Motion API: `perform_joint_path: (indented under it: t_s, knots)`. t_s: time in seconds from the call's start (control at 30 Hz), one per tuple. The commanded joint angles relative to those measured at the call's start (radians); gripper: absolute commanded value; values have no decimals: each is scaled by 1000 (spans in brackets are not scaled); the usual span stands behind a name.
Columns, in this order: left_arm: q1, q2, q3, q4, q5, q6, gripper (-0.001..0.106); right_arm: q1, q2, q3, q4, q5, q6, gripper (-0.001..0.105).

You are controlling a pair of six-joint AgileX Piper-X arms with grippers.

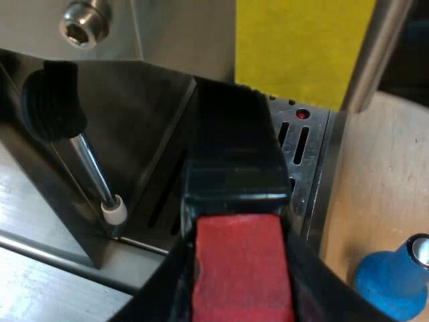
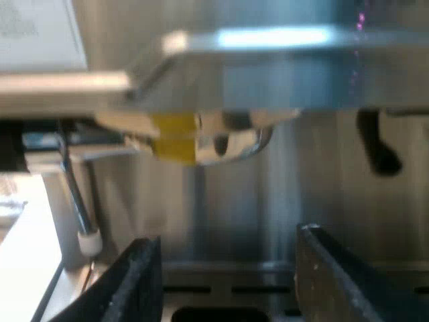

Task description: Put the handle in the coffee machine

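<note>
The handle [image 1: 234, 168] sits right in the left gripper [image 1: 241, 295]. Its red end [image 1: 242, 268] is pinched between the two black fingers [image 1: 157, 298], and the dark part runs out ahead of them toward the espresso machine [image 1: 167, 40]. It hangs over the slotted drip grate [image 1: 305, 151] at the machine's front. The far end, where the metal basket would be, is cut off by the handle's own bulk, so I can't tell how close it is to the machine's head or if it touches anything.

The left wrist view also shows the steam wand [image 1: 94, 178] with its white tip, a ribbed black knob [image 1: 53, 100] above it, a yellow patch [image 1: 301, 47] past the handle, and a blue tamper [image 1: 392, 278] standing on the pale wooden table [image 1: 382, 174] just beside the grate.

The right wrist view looks straight at the machine's front from low down. The right gripper [image 2: 224, 282] has its fingers spread wide with nothing between them, near the grate's slots. Under the machine's overhang there's a shiny rounded metal part [image 2: 224, 141] with a yellow reflection. I can't tell whether that's the head or something locked into it. A dark hooked shape [image 2: 379, 147] hangs off to one side, too blurry to name.
</note>
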Motion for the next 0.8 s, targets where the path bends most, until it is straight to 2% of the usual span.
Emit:
perform_joint_path:
  t_s: [0.03,0.73,0.8]
  knots:
    - [37,-36,-36,-10,158,-1,1,-8,32,-2,-7,-11,-13,47]
    - [37,-36,-36,-10,158,-1,1,-71,188,-2,-289,-4,-18,47]
    - [37,-36,-36,-10,158,-1,1,-113,196,-2,-321,-80,-36,47]
